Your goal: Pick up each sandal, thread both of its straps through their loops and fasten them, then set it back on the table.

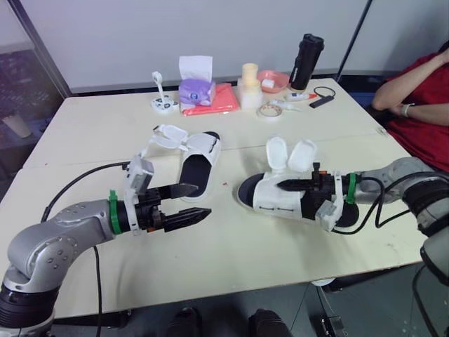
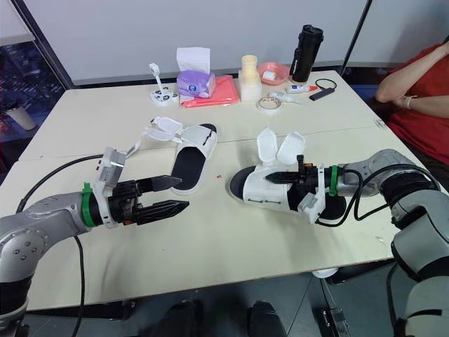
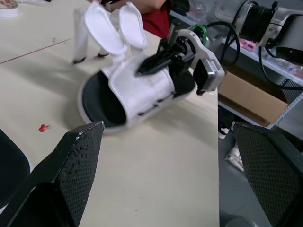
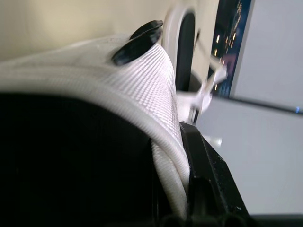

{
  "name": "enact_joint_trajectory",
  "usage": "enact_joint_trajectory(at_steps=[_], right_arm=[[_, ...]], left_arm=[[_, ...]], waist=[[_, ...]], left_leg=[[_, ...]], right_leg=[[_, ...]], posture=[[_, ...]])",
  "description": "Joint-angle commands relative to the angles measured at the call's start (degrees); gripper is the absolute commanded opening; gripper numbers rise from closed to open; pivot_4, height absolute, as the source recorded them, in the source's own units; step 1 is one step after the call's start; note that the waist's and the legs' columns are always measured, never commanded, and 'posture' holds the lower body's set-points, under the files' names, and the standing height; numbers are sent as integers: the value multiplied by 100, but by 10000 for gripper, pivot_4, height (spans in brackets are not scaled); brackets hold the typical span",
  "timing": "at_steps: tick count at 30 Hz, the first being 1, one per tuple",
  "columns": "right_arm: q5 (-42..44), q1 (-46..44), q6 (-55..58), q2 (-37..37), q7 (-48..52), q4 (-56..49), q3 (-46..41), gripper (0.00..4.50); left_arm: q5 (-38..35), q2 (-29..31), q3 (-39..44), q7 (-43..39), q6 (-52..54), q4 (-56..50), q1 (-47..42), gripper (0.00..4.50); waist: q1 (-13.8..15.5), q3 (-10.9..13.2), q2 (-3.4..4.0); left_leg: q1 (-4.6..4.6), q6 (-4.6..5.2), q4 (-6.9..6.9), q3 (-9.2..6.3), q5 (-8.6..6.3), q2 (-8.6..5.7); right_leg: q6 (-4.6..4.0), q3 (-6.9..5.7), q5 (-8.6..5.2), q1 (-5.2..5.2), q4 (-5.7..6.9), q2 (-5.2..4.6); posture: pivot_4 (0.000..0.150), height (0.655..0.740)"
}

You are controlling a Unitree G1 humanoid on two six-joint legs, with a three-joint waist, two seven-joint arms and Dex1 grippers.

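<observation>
Apparently the right gripper clamps the white upper of the tilted sandal for pickup; the left gripper, spread wide, should next seize an upright strap.

On the table, left sandal beside lifted right sandal; tissue box behind

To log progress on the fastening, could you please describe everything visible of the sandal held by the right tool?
The sandal has a white, woven-looking upper, a black footbed and a white sole edge. Its two rounded strap flaps stand up, unfastened. It is held tilted just above the cream table at the robot's right. The right tool is clamped on the upper's edge.
</observation>
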Motion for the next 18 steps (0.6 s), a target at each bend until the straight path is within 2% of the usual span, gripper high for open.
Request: enact_joint_trajectory(at_steps=[1,8,13,16,18], right_arm=[[-68,-254,-408,17,-546,-216,0,548],[-26,-165,-947,346,-481,-332,49,548],[-115,-123,-881,498,-417,-161,129,548],[-120,-100,-774,516,-380,-113,129,11019],[-121,-64,-692,506,-317,-71,138,20094]], left_arm=[[-25,-35,38,-11,-78,-83,-17,45000],[40,-89,-61,-57,-87,-18,-53,45000],[119,-136,-144,-106,-103,-25,-12,45000],[260,-134,-228,-206,-161,9,37,45000],[502,-132,-350,-302,-302,109,37,45000]], waist=[[-6,0,0],[-12,0,0],[4,0,0],[-4,0,0],[-8,0,0]], left_leg=[[0,-1,0,1,1,0],[0,-2,-1,1,1,2],[0,-5,3,1,3,1],[0,-10,3,0,6,1],[1,-13,2,1,8,1]], right_leg=[[0,0,0,0,0,0],[0,1,0,-1,2,2],[0,1,0,3,2,0],[0,0,0,2,3,0],[0,1,0,2,3,1]], posture=[[1500,7400],[1500,7400],[1500,7400],[1500,7400],[1500,7400]])
